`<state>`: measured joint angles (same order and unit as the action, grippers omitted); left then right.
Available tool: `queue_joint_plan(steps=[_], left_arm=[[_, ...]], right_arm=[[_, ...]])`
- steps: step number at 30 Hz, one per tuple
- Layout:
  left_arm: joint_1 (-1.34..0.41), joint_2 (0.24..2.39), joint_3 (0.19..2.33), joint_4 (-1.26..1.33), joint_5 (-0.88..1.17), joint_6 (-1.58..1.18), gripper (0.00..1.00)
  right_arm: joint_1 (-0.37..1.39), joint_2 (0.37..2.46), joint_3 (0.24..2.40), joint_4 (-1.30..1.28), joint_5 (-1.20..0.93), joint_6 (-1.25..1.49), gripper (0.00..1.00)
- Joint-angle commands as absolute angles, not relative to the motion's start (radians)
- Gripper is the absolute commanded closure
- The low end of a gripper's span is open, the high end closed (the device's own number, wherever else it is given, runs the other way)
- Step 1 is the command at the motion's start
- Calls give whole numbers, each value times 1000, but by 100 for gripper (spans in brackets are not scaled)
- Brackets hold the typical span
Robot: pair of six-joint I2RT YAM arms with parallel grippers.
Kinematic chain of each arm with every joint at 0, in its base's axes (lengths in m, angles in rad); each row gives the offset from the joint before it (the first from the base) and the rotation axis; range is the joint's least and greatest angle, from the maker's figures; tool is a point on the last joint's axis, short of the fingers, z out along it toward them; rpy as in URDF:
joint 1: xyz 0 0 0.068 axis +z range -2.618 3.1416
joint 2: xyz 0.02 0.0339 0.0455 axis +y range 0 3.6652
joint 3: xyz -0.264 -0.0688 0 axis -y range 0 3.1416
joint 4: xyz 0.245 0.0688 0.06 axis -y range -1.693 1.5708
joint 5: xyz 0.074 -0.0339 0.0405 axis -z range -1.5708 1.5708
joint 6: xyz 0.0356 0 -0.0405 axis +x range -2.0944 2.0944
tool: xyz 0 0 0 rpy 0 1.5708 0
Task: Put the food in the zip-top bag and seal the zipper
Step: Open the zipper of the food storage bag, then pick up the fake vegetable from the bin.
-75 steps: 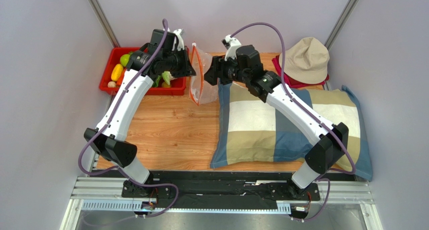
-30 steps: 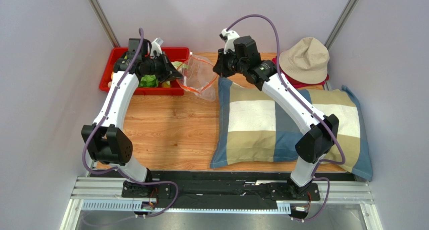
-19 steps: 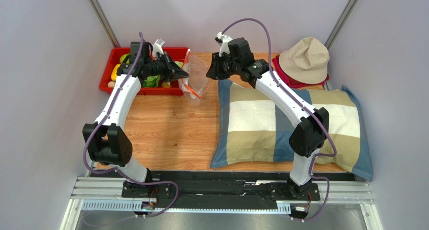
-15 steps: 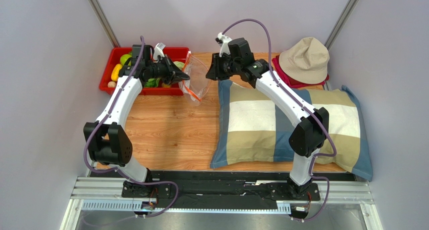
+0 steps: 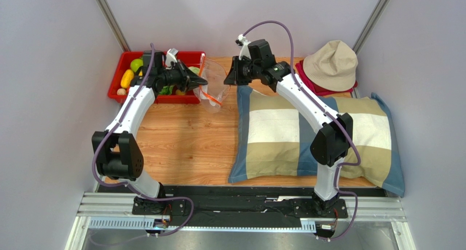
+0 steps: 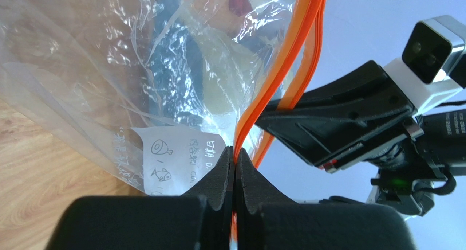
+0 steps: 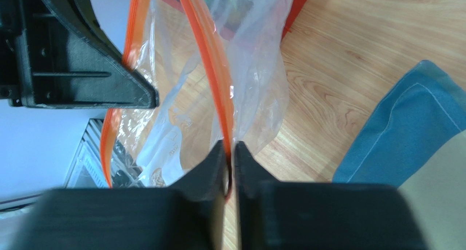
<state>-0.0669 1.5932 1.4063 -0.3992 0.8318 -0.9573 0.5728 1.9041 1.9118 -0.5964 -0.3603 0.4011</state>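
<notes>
Two hands are holding the zip-top bag (image 5: 215, 89) open over the table (image 5: 186, 135).
Left hand (image 6: 235, 158) is pinching one lip of the orange zipper (image 6: 246, 121) with its fingers pressed together; right hand (image 7: 229, 151) is clamping the opposite lip through a narrow gap. Bag is hanging between them, mouth parted, just beside the red tray (image 5: 116, 92), where the food (image 5: 127, 78) is lying; a checked pillow (image 5: 306, 135) is lying to the right.
</notes>
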Motion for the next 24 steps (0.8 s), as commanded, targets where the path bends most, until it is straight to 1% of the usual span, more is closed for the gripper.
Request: queue_joint_plan(steps=[1, 3, 4, 5, 6, 7, 11, 13, 14, 15, 17, 18, 20, 21, 22, 23, 24], left_arm=[[-63, 1578, 1402, -337, 902, -993, 100], [-52, 1575, 1419, -368, 907, -973, 100], [-46, 1575, 1439, -406, 881, -916, 100], [-29, 1578, 1463, -454, 864, -873, 100], [-20, 1591, 1523, -568, 836, -824, 100], [-11, 1600, 1551, -628, 748, -719, 100], [43, 1658, 1623, -753, 612, -517, 100], [43, 1683, 1655, -778, 597, -441, 98], [44, 1703, 1666, -781, 607, -425, 94], [44, 1713, 1687, -788, 617, -411, 87], [43, 1732, 1709, -790, 644, -371, 79], [43, 1736, 1733, -798, 649, -358, 69], [43, 1749, 1758, -814, 664, -299, 54], [43, 1749, 1778, -830, 663, -284, 36], [48, 1750, 1782, -833, 667, -259, 29], [54, 1747, 1784, -834, 676, -250, 25], [61, 1744, 1783, -828, 687, -245, 13]], right_arm=[[545, 1910, 1976, -581, -399, 442, 100], [528, 1887, 1994, -586, -419, 452, 100], [523, 1875, 2003, -607, -413, 457, 100], [514, 1858, 2009, -621, -385, 457, 100], [508, 1821, 2002, -632, -371, 451, 100], [503, 1795, 1987, -643, -359, 446, 100], [489, 1715, 1876, -655, -327, 420, 100], [488, 1716, 1838, -649, -315, 417, 100], [489, 1727, 1836, -641, -316, 417, 100], [488, 1739, 1835, -631, -316, 417, 100], [491, 1785, 1854, -601, -311, 417, 100], [492, 1802, 1868, -597, -310, 417, 100], [492, 1857, 1911, -600, -307, 414, 100], [492, 1877, 1922, -603, -307, 414, 100], [491, 1893, 1933, -606, -304, 414, 100], [492, 1920, 1939, -607, -295, 416, 100], [497, 1930, 1944, -604, -291, 420, 100]])
